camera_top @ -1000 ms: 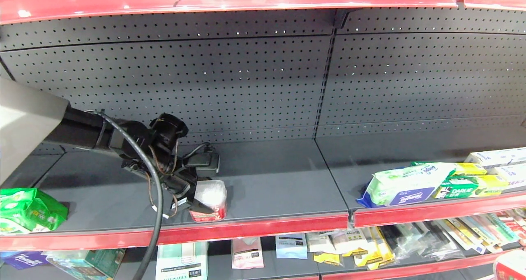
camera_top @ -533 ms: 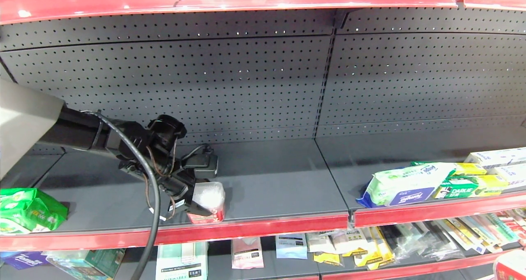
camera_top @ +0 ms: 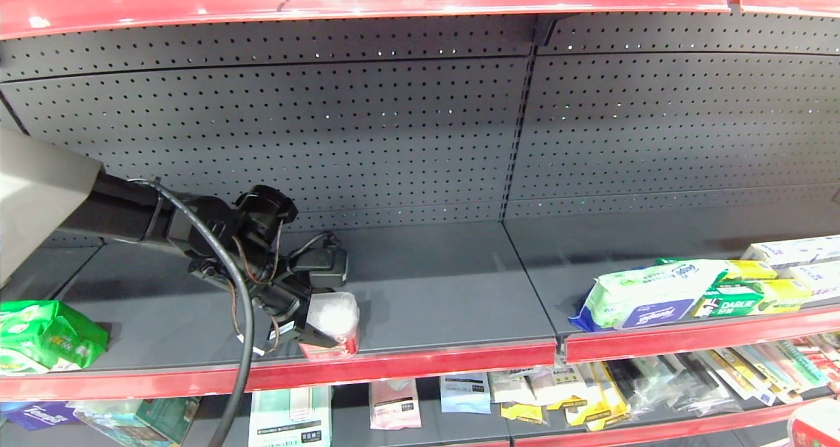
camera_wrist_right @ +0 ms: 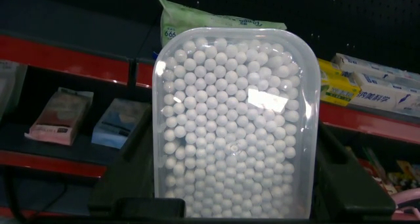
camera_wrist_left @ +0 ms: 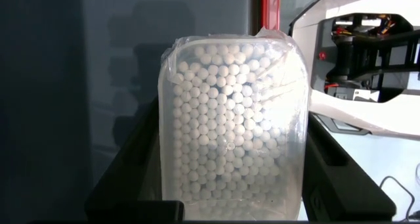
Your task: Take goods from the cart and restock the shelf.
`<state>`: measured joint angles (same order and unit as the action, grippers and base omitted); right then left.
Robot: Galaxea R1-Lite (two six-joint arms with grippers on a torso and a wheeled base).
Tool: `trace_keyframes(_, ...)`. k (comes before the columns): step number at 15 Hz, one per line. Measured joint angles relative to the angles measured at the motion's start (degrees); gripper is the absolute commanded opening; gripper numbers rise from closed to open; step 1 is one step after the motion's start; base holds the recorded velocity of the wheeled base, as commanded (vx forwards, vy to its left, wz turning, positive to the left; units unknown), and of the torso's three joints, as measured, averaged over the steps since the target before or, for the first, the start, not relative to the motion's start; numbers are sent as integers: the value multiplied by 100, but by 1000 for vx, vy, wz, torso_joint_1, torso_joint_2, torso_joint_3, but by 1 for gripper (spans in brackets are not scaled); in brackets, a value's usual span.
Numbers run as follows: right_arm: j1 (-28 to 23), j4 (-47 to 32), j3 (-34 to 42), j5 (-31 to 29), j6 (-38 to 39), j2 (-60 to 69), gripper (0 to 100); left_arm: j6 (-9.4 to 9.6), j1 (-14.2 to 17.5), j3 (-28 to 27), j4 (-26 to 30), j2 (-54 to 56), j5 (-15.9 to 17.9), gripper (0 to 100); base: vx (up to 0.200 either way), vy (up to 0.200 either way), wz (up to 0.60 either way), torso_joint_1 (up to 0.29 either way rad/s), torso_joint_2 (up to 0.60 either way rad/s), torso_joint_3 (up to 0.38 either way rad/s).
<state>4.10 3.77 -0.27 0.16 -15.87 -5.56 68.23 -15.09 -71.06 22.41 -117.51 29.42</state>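
Right wrist view: right gripper [camera_wrist_right: 236, 145] is clamped onto the right bead tub [camera_wrist_right: 236, 79], a clear tub full of small white beads. Its dark fingers [camera_wrist_right: 134, 158] press on both sides, opened only as wide as the tub. We see this tub held out in front of the shelving. Behind it are a red shelf edge [camera_wrist_right: 65, 56], a green-and-white pack [camera_wrist_right: 197, 20] and, one level lower, a pink packet [camera_wrist_right: 62, 115] beside a blue packet [camera_wrist_right: 118, 122].

Left wrist view: left gripper [camera_wrist_left: 233, 165] is closed around the left bead tub [camera_wrist_left: 233, 99], which has the same white bead fill. One finger [camera_wrist_left: 331, 171] lies against each side wall.

Head view: left gripper [camera_top: 321, 334] holds the left bead tub [camera_top: 336, 314] at the front of the shelf deck [camera_top: 426, 289], just behind the red front lip [camera_top: 394, 360] and left of centre. The tub's red base is at deck level; we cannot tell whether it touches.

- Green packs [camera_top: 46, 335] lie at the far left of the deck, well apart from the tub.
- A wipes pack [camera_top: 646, 295] lies on the right bay, with a green-yellow carton [camera_top: 755, 297] beside it and white cartons [camera_top: 794, 250] behind.
- Hanging packets [camera_top: 459, 391] sit on the level below.
- A grey pegboard back panel [camera_top: 394, 125] stands farthest back.
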Motion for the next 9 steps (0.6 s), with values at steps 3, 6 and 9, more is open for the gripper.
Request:
trace_keyframes(3,0,0,0,0,0,0,0,-5,-1,-7,-10,0,-2,0,0,0,0,0,0,0)
trace_keyframes(6,0,0,0,-2,0,0,0,-5,0,-9,-11,-2,0,0,0,0,0,0,0,0)
trace_keyframes(9,0,0,0,-2,0,0,0,-5,2,-18,-10,-5,4,100,0,0,0,0,0,0)
